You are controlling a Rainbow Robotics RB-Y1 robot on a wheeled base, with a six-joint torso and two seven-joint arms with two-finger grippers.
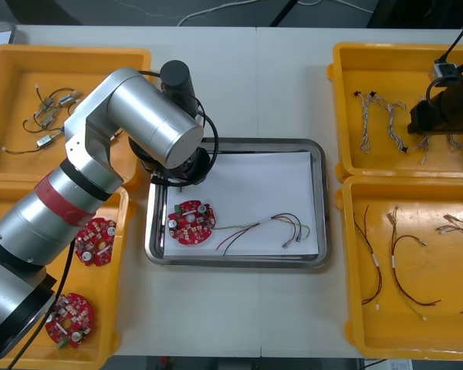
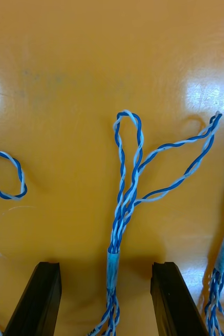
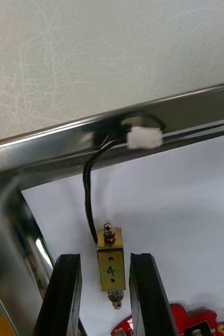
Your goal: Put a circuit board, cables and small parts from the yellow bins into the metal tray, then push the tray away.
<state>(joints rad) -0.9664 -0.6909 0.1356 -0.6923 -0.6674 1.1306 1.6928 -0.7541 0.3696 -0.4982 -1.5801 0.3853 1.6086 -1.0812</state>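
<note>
Small metal part (image 3: 112, 262) between opening L fingers (image 3: 105, 260), on tray (image 3: 64, 139)

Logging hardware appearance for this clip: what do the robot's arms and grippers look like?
The left arm is silver tubes with black joints, a red band and a looping black cable. The right arm ends in a black block. The left fingers and right fingers are flat, black.
</note>
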